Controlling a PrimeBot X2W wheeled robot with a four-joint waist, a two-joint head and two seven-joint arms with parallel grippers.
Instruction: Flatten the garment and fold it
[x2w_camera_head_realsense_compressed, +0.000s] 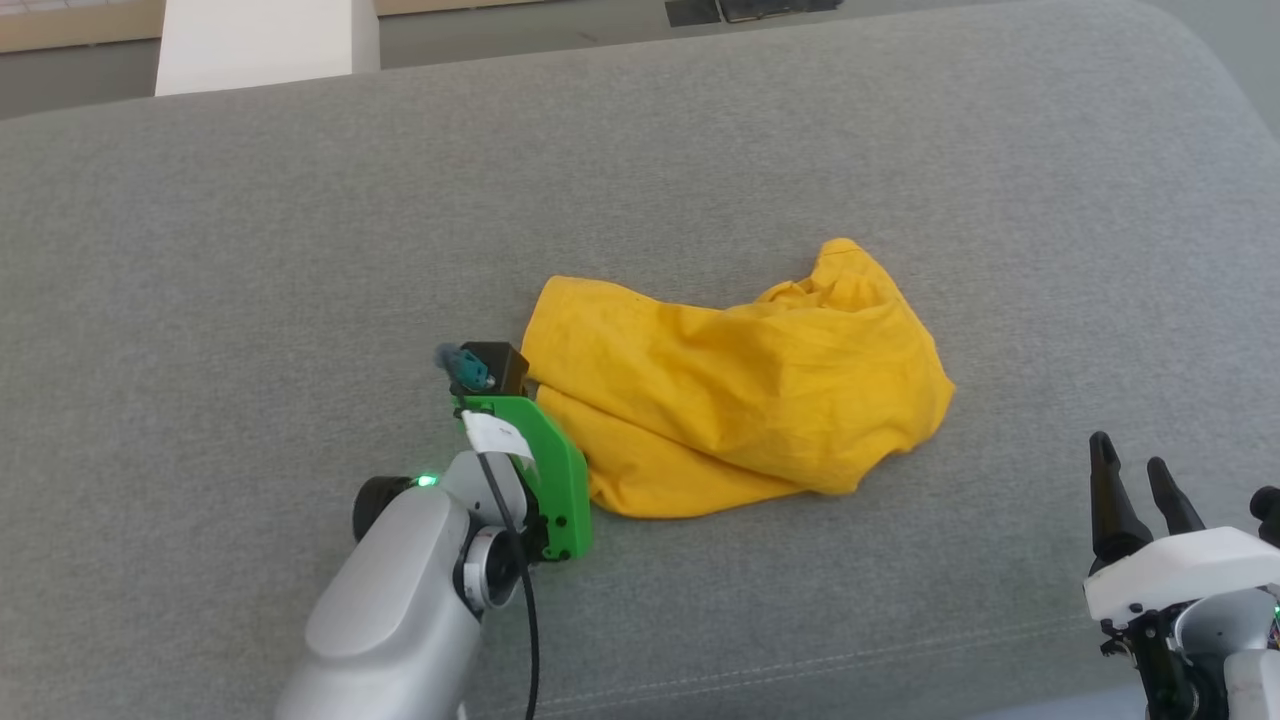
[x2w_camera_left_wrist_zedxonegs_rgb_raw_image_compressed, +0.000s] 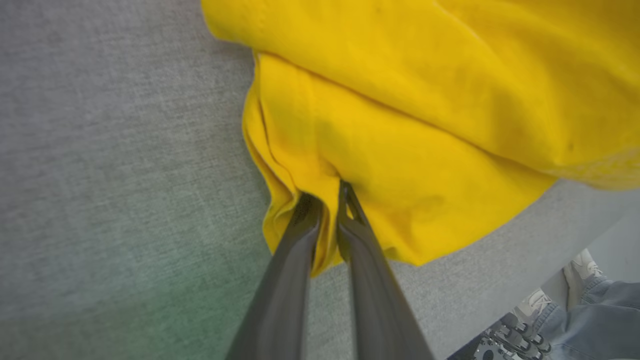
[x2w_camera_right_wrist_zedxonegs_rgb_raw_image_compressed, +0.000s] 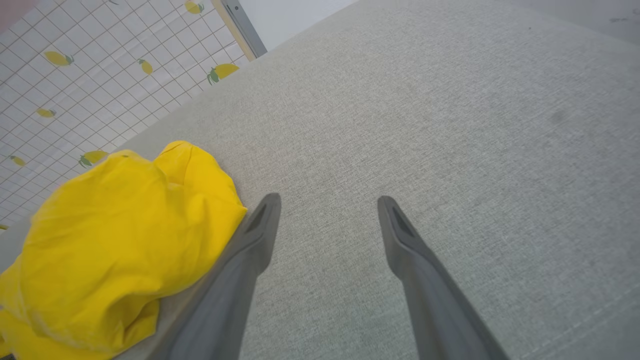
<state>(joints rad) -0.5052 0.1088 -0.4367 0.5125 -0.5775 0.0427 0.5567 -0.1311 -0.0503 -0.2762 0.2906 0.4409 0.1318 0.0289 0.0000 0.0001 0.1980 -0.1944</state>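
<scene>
The big grey cushion (x2w_camera_head_realsense_compressed: 200, 250) takes nearly all the place in front of the robot. Its fabric is plain, w/ a stitched seam along the near edge. On it, approx. in the middle and a bit to the right, lies the garment (x2w_camera_head_realsense_compressed: 740, 390). It is bright yellow and crumpled in a loose heap, the plain yellow side showing. One corner of it stands up at the far right of the heap.

The left arm (x2w_camera_head_realsense_compressed: 400, 590), pale silver, reaches from the near side to the garment's left edge and carries a green bracket (x2w_camera_head_realsense_compressed: 545, 470) at the wrist. The left gripper (x2w_camera_left_wrist_zedxonegs_rgb_raw_image_compressed: 327, 197) has its two dark fingers pressed nearly together, w/ a fold of the garment's edge pinched between them. The right gripper (x2w_camera_head_realsense_compressed: 1130, 452) is at the near right, not touching the garment, fingers spread wide over bare cushion.

Beyond the cushion's edge there is a white grid sheet (x2w_camera_right_wrist_zedxonegs_rgb_raw_image_compressed: 75, 75) w/ small lemons printed on it. On the floor stands a person's pale shoe (x2w_camera_left_wrist_zedxonegs_rgb_raw_image_compressed: 580, 265), w/ blue jeans above it.
</scene>
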